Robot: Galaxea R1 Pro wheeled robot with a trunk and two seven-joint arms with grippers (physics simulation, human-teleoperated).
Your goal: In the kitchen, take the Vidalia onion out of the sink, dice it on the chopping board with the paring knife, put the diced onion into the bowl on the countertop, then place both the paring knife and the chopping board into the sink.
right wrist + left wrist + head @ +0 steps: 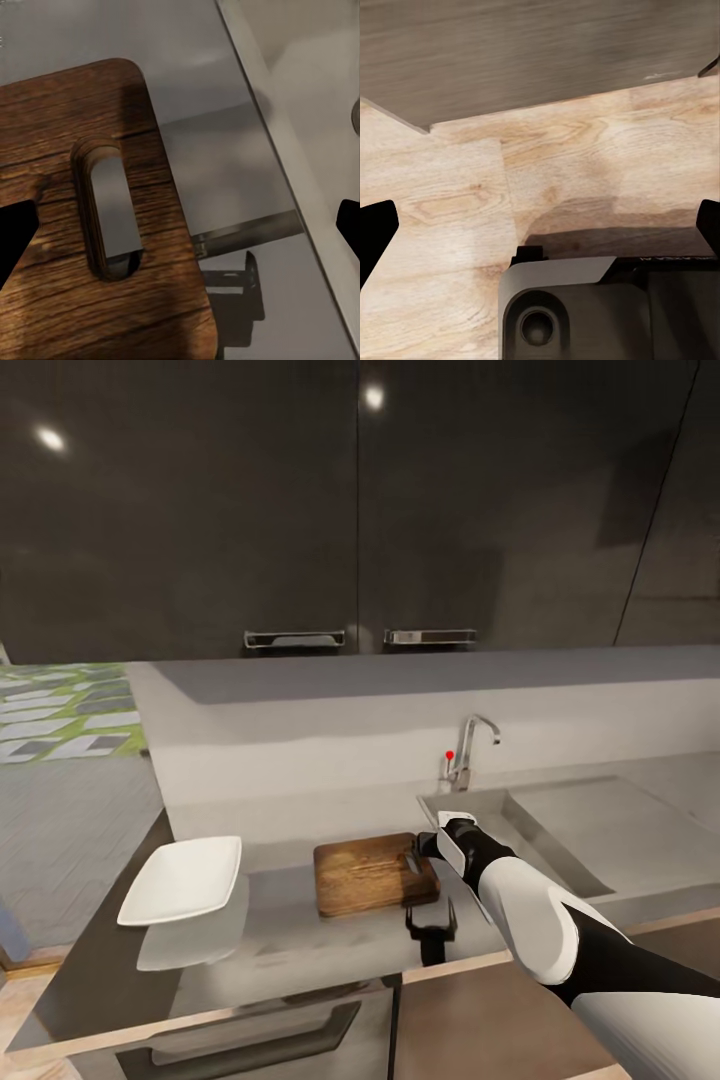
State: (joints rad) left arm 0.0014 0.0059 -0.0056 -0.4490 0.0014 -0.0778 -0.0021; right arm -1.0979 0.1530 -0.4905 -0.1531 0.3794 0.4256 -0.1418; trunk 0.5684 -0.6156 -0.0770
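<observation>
Dark cabinets are rising behind the grey countertop (300,950), where the chopping board (372,873) is lying at centre, its slotted handle end pointing toward three o'clock. At nine o'clock from it, the white bowl (185,878) is sitting near the counter's end. The sink (560,830) is lying at two o'clock, tap (472,745) behind. The right gripper (425,850) is hovering over the board's handle end, fingers spread wide and grasping nothing. The left gripper (540,225) is hanging spread over wooden floor (585,172).

Brown chopping board (374,874) flat on countertop (290,930), between bowl (185,879) and sink (560,830).
</observation>
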